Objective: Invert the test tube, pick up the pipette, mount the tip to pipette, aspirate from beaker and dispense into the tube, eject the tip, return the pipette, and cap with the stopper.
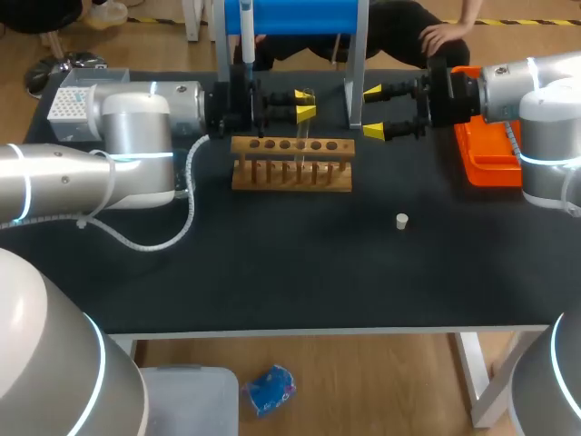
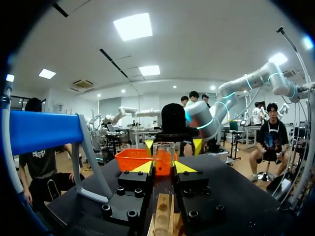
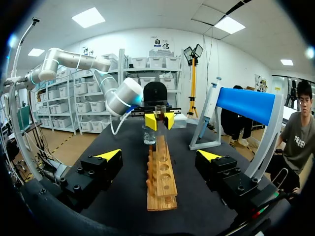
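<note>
The clear glass test tube [image 2: 164,149] stands upright, clamped between the left gripper's [image 1: 305,104] fingers over the wooden rack [image 1: 291,174] at upper centre. The right gripper [image 1: 373,111] is spread wide just right of it, holding nothing. A small white stopper [image 1: 401,221] lies on the black table [image 1: 272,282] at mid-frame.

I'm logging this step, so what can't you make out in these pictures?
Beaker: hidden behind the left arm in the head view; liquid level unclear in the right wrist view.
Pipette: its top cut off by the head view's edge.
Test tube: lower end hidden by the left gripper in the left wrist view.
</note>
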`<state>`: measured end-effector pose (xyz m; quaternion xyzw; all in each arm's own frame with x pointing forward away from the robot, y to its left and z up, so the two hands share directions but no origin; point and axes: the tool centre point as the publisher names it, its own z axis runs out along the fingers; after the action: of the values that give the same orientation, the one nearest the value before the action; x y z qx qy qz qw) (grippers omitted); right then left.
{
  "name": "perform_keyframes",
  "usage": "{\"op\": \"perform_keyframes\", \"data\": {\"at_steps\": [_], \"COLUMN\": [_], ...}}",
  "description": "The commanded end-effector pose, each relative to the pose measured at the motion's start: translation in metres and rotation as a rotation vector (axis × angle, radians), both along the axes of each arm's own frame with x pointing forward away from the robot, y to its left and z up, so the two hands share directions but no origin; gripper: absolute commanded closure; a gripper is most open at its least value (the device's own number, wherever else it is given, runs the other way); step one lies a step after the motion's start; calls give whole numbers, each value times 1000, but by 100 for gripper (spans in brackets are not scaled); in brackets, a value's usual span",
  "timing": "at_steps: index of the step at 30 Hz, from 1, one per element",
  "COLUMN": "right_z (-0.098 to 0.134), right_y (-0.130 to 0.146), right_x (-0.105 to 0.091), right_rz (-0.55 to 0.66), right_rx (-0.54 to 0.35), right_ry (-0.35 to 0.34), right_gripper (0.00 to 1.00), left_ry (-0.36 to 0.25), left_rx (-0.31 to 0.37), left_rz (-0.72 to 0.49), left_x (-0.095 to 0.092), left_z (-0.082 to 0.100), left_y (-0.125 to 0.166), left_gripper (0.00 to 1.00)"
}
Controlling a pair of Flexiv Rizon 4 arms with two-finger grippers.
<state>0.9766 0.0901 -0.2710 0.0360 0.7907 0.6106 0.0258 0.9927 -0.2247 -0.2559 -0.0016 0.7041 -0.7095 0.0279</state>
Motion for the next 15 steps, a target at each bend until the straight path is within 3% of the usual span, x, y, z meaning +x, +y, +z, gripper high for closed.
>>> {"op": "perform_keyframes", "data": {"at_steps": [1, 15], "right_z": [0, 0], "right_y": [0, 0], "right_x": [0, 0], "right_rz": [0, 0], "right_rx": [-1, -1], "right_ry": [0, 0], "right_gripper": [0, 0], "left_ry": [8, 16], "left_rx": [3, 4], "left_rz": [-9, -9], "left_x": [1, 2], "left_z": [-1, -1], "left_y": [-1, -1], "left_gripper": [100, 100]}}
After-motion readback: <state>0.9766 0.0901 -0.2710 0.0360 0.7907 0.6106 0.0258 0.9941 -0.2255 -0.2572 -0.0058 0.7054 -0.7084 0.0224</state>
